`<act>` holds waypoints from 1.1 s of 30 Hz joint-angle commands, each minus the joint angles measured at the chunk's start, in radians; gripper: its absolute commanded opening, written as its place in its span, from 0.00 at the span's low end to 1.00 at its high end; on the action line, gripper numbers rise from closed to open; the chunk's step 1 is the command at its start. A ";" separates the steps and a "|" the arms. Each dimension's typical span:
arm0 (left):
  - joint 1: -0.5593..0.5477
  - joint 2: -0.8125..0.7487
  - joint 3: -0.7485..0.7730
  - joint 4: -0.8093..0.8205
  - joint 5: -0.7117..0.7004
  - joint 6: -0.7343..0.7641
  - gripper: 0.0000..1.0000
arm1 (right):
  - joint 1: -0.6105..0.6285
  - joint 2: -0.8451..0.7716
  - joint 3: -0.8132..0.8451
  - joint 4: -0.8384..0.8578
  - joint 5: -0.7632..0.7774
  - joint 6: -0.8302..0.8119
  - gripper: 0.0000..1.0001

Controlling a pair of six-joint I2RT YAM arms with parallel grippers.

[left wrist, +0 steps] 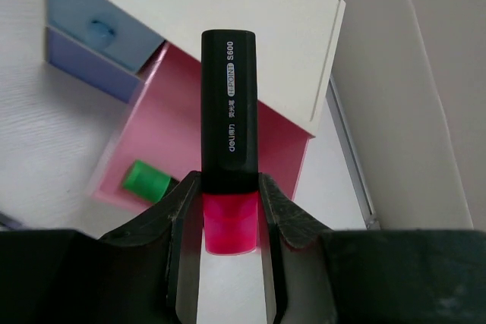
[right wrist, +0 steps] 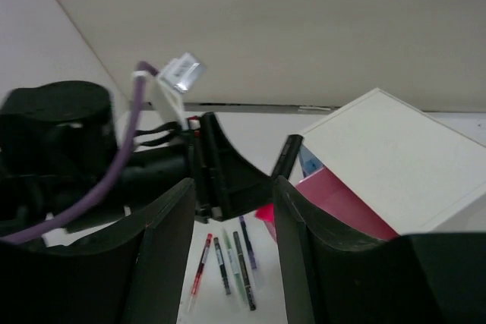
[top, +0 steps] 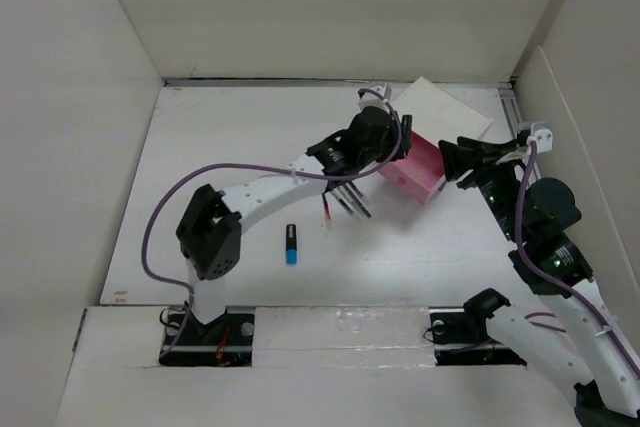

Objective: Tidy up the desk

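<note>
My left gripper (left wrist: 229, 210) is shut on a black highlighter with a pink cap (left wrist: 228, 111), holding it above the open pink drawer (left wrist: 163, 130) of a small white box (left wrist: 228, 5). A green-capped highlighter (left wrist: 146, 180) lies in that drawer. From above, the left gripper (top: 402, 142) sits at the drawer (top: 420, 172) near the back right of the desk (top: 230, 147). My right gripper (top: 448, 160) stands open just right of the drawer, with nothing between its fingers (right wrist: 163, 240). A blue-capped highlighter (top: 291, 244) and several pens (top: 345, 202) lie on the desk.
The box also has a blue drawer (left wrist: 91, 28) and a purple drawer (left wrist: 87, 66), both pushed in. White wall panels (top: 70, 127) close the desk on the left, back and right. The left arm's purple cable (top: 165, 207) loops over the left half.
</note>
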 commanded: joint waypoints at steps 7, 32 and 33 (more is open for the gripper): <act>-0.007 0.216 0.245 0.075 0.112 -0.094 0.06 | 0.009 -0.027 0.022 -0.073 0.008 -0.009 0.51; -0.122 -0.095 -0.067 0.160 -0.236 0.027 0.58 | 0.009 -0.009 -0.018 -0.035 0.006 -0.002 0.51; -0.122 -0.177 -0.138 0.185 -0.286 0.048 0.57 | 0.009 -0.003 -0.026 -0.024 0.006 0.001 0.51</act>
